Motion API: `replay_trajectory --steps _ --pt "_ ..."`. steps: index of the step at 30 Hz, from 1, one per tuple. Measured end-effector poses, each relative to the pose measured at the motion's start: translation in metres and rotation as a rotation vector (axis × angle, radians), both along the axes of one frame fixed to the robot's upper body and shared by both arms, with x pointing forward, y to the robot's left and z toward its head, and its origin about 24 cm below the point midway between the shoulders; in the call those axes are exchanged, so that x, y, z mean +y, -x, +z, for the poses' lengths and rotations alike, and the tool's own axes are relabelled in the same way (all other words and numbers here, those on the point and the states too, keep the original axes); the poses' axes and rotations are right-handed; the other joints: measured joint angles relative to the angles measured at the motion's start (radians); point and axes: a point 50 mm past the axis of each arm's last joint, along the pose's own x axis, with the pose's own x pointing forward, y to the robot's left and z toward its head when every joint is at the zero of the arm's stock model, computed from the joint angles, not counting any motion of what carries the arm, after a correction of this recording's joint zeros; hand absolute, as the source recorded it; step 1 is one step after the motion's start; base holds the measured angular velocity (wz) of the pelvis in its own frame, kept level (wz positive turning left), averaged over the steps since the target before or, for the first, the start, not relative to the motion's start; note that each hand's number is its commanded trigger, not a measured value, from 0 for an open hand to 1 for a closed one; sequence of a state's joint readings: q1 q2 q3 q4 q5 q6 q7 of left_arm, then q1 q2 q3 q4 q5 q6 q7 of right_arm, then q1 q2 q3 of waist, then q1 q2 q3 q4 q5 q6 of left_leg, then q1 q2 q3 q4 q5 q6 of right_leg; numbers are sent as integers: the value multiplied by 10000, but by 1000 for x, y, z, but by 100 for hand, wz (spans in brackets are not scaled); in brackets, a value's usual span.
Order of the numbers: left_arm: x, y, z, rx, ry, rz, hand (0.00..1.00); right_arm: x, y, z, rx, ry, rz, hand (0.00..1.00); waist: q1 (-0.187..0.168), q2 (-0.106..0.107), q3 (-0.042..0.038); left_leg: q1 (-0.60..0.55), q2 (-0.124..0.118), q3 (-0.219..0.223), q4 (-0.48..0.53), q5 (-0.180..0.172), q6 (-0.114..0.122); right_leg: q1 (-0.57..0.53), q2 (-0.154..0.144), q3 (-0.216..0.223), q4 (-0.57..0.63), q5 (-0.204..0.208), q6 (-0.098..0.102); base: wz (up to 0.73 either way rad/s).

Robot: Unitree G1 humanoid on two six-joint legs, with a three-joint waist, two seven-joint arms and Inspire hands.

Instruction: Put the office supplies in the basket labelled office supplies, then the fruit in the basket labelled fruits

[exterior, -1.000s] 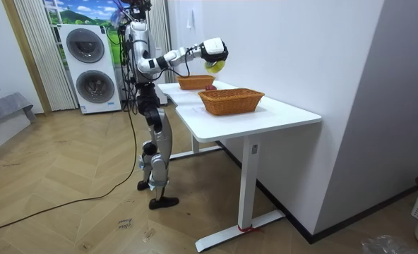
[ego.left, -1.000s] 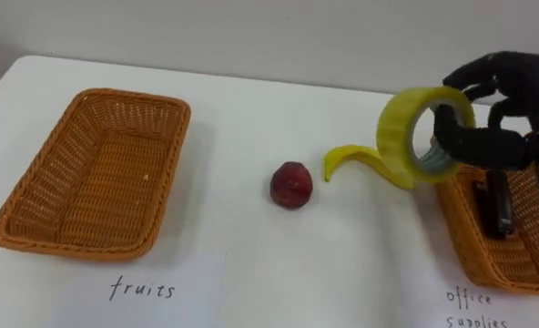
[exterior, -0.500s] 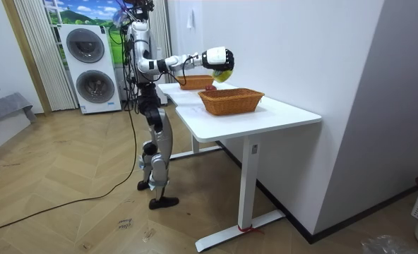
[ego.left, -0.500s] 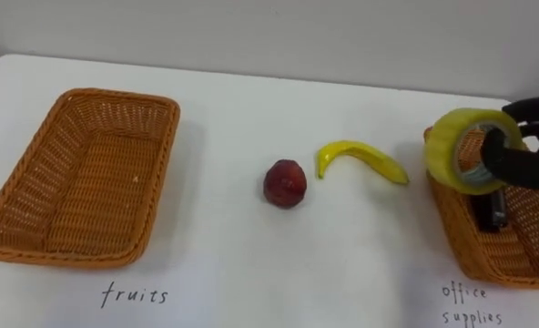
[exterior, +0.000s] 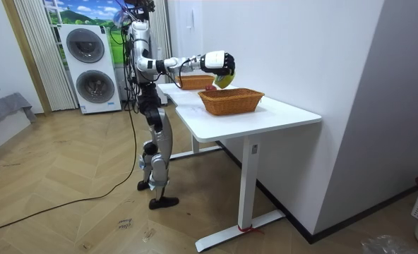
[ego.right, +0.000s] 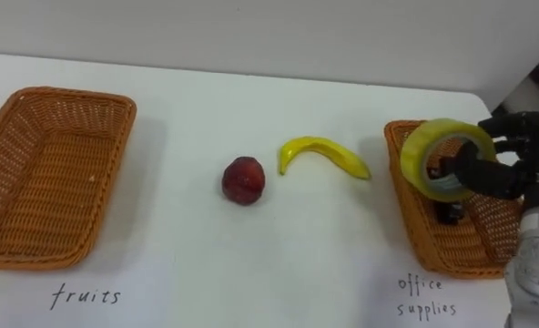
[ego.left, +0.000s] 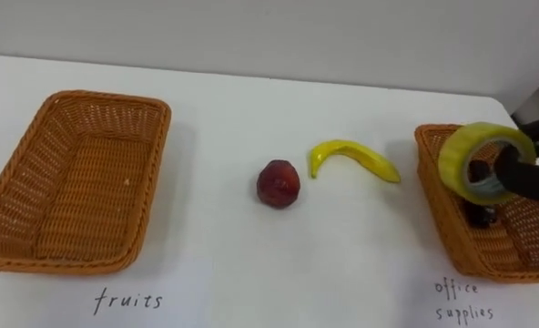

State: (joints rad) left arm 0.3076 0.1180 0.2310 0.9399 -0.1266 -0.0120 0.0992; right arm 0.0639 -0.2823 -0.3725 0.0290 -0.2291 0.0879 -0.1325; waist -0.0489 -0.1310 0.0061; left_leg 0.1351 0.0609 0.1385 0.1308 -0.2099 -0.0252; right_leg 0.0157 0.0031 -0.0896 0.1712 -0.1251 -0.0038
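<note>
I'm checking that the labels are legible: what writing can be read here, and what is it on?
"fruits": handwritten on the left sheet, before the left basket.
"office supplies": handwritten on the right sheet, before the right basket.
No other text is readable.

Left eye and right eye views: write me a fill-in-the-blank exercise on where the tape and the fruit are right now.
1. The right hand holds a tape roll of ____ colour.
2. The tape roll hangs over the wicker basket on the table's ____ side.
3. The banana lies on the white table between the two baskets, with the red fruit on its ____.

Missing words: yellow; right; left.
</note>
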Motion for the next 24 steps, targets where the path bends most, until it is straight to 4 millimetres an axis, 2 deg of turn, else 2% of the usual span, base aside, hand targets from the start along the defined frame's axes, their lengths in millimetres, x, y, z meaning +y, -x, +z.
replay_trajectory --steps 4,5,6,7,17,24 --pt "-1 0 0 -19 19 10 0 -1 1 0 21 190 -112 100 -12 71 -15 31 2 55 2 0 0 -3 3 27 15 0 0 -2" --pt "-1 1 0 -18 29 16 0 -1 1 0 21 191 -119 73 -12 96 -26 75 2 95 2 0 0 -2 3 45 23 0 0 -5" --pt "-2 1 0 -10 35 19 0 -1 1 0 21 192 -119 15 -25 108 -25 92 2 120 0 0 0 5 2 51 26 0 0 -4" --pt "-2 2 0 2 45 39 0 -1 1 1 22 208 -126 0 -59 124 -32 88 1 129 -5 0 0 5 0 49 28 -1 2 0" --pt "-3 3 0 22 95 58 0 -4 2 4 70 1009 -457 0 -224 111 -42 40 -9 152 -20 1 1 -123 -3 104 175 -13 11 0" --pt "-3 4 0 72 107 76 0 -7 2 9 -33 1318 -580 0 -254 32 -96 80 -8 200 -16 1 2 -102 7 166 198 -12 11 0"
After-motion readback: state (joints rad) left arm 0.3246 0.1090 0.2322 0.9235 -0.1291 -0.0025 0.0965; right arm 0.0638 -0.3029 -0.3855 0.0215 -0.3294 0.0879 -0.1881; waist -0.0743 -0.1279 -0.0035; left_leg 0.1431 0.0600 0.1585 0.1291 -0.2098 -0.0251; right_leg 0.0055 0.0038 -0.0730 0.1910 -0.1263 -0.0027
